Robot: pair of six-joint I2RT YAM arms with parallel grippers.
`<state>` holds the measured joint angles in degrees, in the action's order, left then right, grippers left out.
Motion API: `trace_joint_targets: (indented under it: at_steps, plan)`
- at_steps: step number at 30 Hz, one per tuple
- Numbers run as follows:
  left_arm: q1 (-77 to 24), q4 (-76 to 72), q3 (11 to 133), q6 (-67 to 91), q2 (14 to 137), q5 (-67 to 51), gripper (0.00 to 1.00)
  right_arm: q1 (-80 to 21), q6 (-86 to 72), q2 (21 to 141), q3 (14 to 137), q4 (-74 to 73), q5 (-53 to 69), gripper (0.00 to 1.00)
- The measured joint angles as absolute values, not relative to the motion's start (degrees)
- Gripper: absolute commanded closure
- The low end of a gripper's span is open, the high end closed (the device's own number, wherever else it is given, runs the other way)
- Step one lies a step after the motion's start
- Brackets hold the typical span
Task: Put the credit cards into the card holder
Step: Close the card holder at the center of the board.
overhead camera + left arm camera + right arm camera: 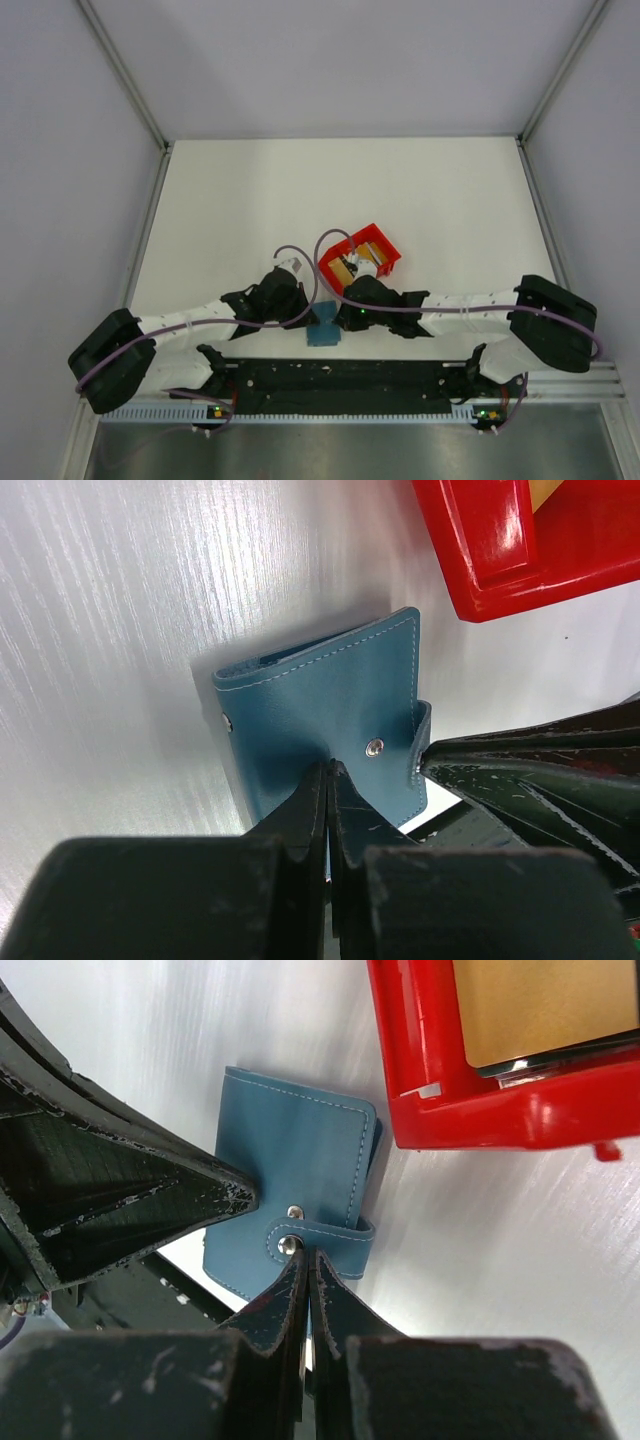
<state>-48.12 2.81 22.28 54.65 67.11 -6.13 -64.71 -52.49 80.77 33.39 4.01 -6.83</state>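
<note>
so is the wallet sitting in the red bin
No, the wallet lies on the table beside the red bin, outside its wall.

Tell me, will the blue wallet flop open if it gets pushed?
Maybe: the strap seems unsnapped, so the card holder could open. It looks soft and stitched, so probably bendy. Lying flat, it should slide, not roll.

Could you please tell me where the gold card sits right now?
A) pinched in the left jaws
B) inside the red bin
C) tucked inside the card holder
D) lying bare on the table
B: the gold card lies within the walls of the red bin, while the card holder sits folded shut on the table beside it.
</note>
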Motion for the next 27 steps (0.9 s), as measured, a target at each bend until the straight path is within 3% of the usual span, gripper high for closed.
trace_joint_targets:
  at_steps: [27]
  plan:
    - [-48.12, 2.81, 22.37, 53.63, 67.11, -6.24, 1.00, -64.69, -51.83, 85.97, 36.64, 5.37, -4.99, 1.00]
